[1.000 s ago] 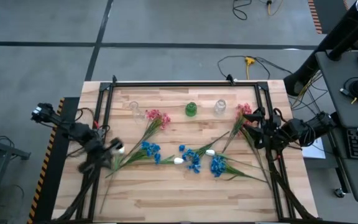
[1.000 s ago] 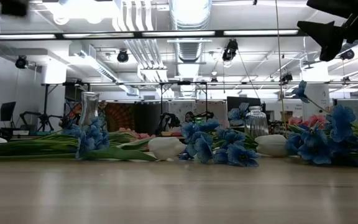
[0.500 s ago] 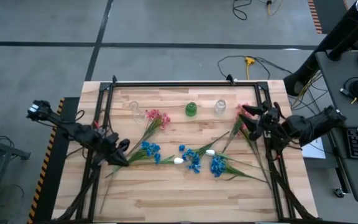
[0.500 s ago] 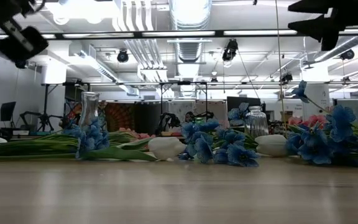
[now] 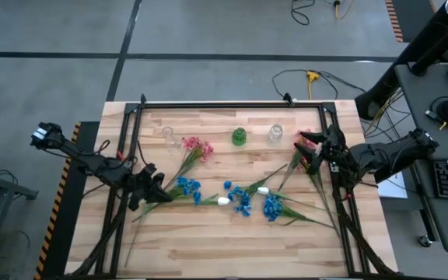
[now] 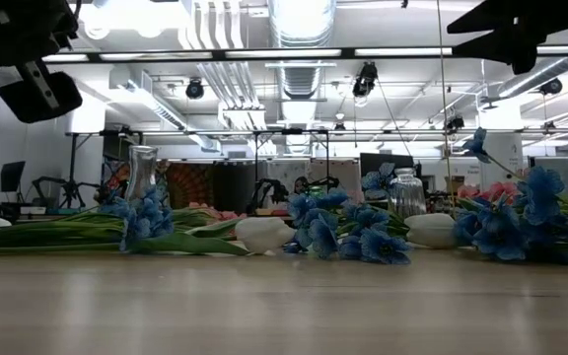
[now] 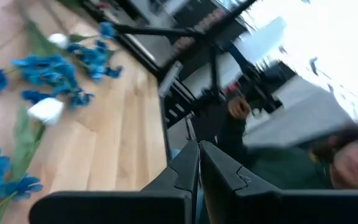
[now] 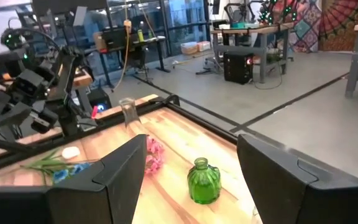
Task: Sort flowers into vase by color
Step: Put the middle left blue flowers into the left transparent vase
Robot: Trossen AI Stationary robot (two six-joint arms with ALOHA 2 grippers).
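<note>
nothing is sorted yet, by the look of it: every sprig lies flat on the pale wooden table (image 5: pixel 208 241), and none stands in a vase.

three vessels line the far edge. the small green glass bottle-vase (image 5: pixel 239 138) sits in the middle and looks empty in the right wrist view (image 8: pixel 203 180). to one side of it stands a tall clear glass vase (image 5: pixel 168 135), to the other a round clear glass jar (image 5: pixel 275 134); no stems rise from either, as far as the overhead view shows.

the flowers are scattered in the middle of the table: a pink clustered sprig (image 5: pixel 196 147) near the tall clear vase, another pink sprig (image 5: pixel 306 140) by the right arm, blue blossom clusters (image 5: pixel 188 187) and (image 5: pixel 272 206) nearer the front, and white tulip-like buds (image 5: pixel 224 201) among them.

the left gripper (image 5: pixel 151 187) has its fingers pressed together, holding nothing, poised at the stem end of a blue sprig. the right gripper (image 5: pixel 311 149) hovers with fingers spread apart and empty, over the pink sprig on its side.

so the whole job remains, i'd judge: each colour still needs lifting and placing.
</note>
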